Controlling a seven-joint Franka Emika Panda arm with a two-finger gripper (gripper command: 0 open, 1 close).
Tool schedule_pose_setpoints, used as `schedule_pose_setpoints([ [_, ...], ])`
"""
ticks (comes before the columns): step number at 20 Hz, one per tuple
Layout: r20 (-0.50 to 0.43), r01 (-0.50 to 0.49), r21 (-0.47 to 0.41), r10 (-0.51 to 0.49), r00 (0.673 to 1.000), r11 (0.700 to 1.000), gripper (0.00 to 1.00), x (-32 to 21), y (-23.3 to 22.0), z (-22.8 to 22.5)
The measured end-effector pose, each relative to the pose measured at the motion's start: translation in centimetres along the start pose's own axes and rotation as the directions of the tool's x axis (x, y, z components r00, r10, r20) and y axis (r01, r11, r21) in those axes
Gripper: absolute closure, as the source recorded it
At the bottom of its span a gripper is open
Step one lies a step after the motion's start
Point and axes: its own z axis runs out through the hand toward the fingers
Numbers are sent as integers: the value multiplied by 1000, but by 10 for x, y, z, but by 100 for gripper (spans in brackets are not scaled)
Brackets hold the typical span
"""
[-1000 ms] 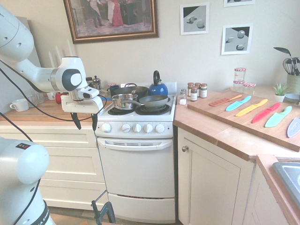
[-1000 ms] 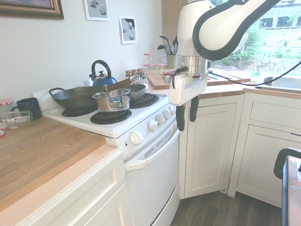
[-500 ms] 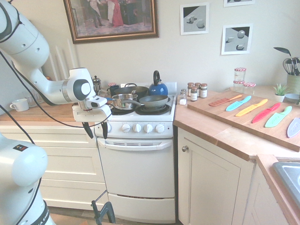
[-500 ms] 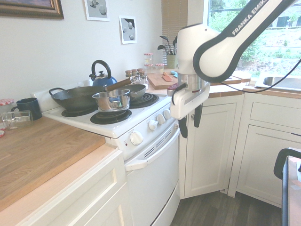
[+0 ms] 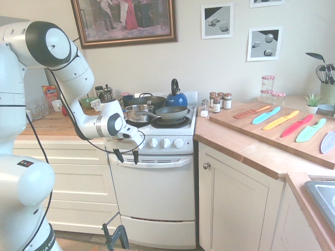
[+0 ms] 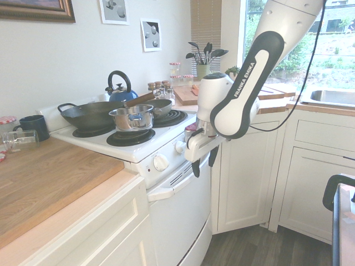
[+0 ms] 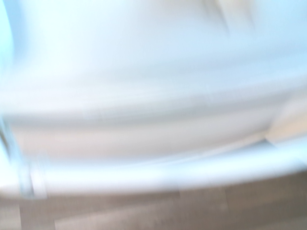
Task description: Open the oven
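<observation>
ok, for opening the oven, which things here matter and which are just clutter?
Matter:
- oven
- door handle
- gripper, open, at the handle's left end

Clutter:
- kettle
- steel pot
- frying pan
- spice jars
- coloured knives

The claw (image 5: 128, 155) hangs with fingers apart at the left end of the oven (image 5: 155, 201) front, just in front of the door's bar handle (image 5: 157, 161) and under the knob row (image 5: 159, 142). The door face below the handle is bare, and the floor (image 6: 252, 246) before it lies open. On the hob, a pot (image 5: 137, 112), a pan (image 5: 170, 112), a wok (image 6: 91, 114) and a kettle (image 5: 176, 96) crowd the burners. To the right, the corner cabinet (image 5: 235, 204) juts forward beside the door, narrowing room at that end.
</observation>
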Motion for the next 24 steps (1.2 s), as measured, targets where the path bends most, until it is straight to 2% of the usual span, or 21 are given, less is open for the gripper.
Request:
schedule_pose_setpoints([
  [3, 9, -7, -17, 7, 1000, 1000, 0, 10, -8, 29],
  [8, 1, -39, 15, 39, 999, 999, 0, 22, -24, 33],
  [17, -15, 26, 13, -26, 1000, 1000, 0, 42, -12, 76],
  [21, -19, 45, 8, -44, 999, 999, 0, 60, 16, 83],
  [24, 6, 53, -49, -52, 999, 997, 0, 63, 78, 94],
])
